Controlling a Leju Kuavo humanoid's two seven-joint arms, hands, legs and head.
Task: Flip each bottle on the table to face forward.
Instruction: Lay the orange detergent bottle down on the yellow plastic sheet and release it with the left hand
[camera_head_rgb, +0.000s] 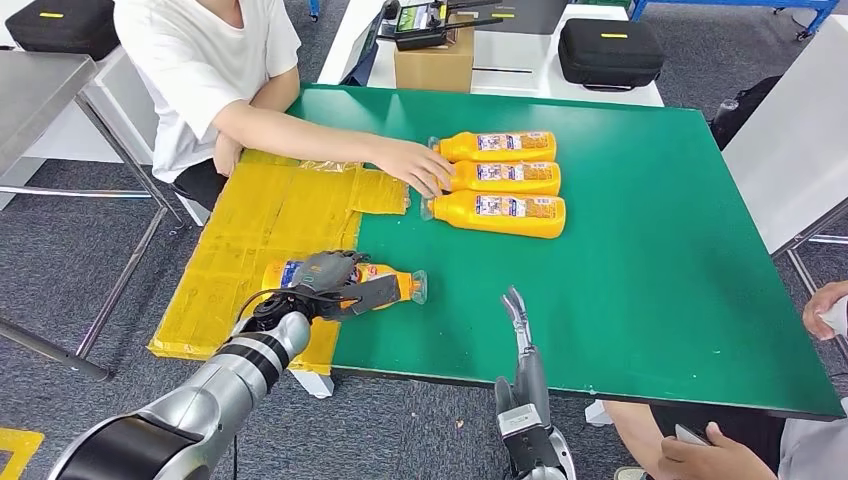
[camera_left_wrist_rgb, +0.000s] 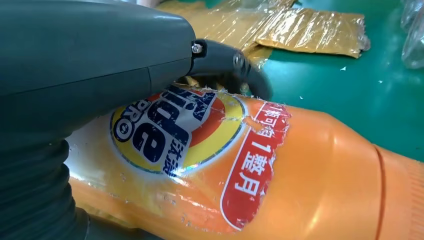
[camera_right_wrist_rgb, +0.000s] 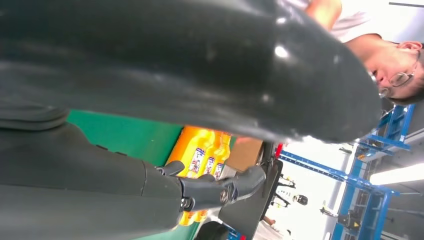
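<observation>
Looked like a lab or workshop test bay: grey carpet floor (camera_head_rgb: 420, 420), green-topped work surface (camera_head_rgb: 650, 260), metal-legged benches (camera_head_rgb: 40, 90), black equipment cases (camera_head_rgb: 610, 50), a cardboard box (camera_head_rgb: 433, 66), blue steel racking (camera_right_wrist_rgb: 385, 145) behind.

Near your front-left edge of the desk (camera_head_rgb: 640, 260), one bottle (camera_head_rgb: 392, 283) lies on its side, cap toward your right, partly on the taped sheet (camera_head_rgb: 270, 220) covering the desk's left part. Your left robot hand (camera_head_rgb: 330, 283) rests on top of it. Farther back, three bottles (camera_head_rgb: 500, 180) lie side by side in a row, caps to the left; a person's hand (camera_head_rgb: 418, 165) touches their cap ends. Your right robot hand (camera_head_rgb: 518, 315) stands at the near edge, right of the lone bottle.
</observation>
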